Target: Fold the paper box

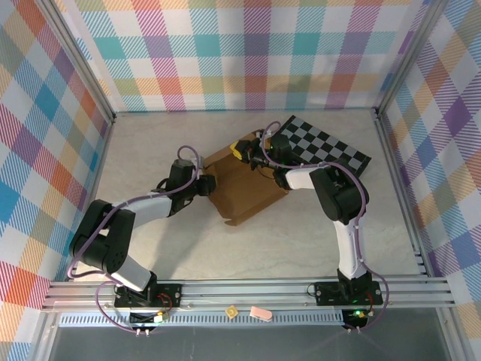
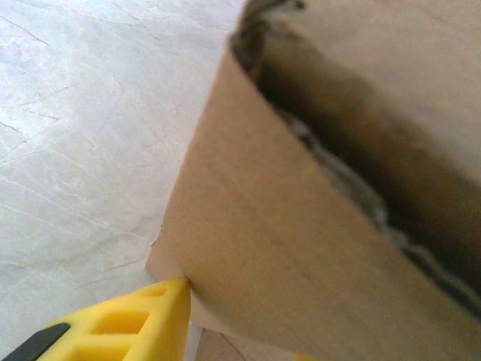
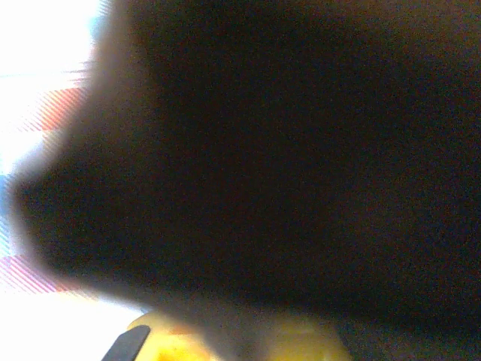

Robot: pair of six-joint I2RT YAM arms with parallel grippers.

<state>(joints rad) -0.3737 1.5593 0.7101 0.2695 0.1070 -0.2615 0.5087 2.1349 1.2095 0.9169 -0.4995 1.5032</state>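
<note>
Pale stone-look table [image 1: 301,248]. Left gripper [image 1: 204,184] against left wall of box [image 1: 248,188], yellow fingertip [image 2: 128,327] touching raised cardboard, likely bracing it upright; clenched or released, cannot tell. Box sits mid-table, partly folded. Right gripper [image 1: 244,149] at its far edge, probably working flap there. Its wrist view is dark and blurred, so grip unclear. Checkered board [image 1: 331,150] beyond, right. Plaid walls [image 1: 240,53] behind.

**Brown box, pale marble, plaid all round**

The paper box [image 1: 244,188] showed plain brown, unmarked, and darker in its shadowed fold. The table [image 1: 150,143] was pale cream with faint marble veins. The checkered board [image 1: 323,147] ran black and grey. The walls [image 1: 248,53] wore pastel plaid in teal, purple, orange and yellow. The left gripper [image 1: 207,184] and right gripper [image 1: 242,149] flashed yellow fingers [image 2: 128,327]. The arms [image 1: 347,244] were black and white.
</note>
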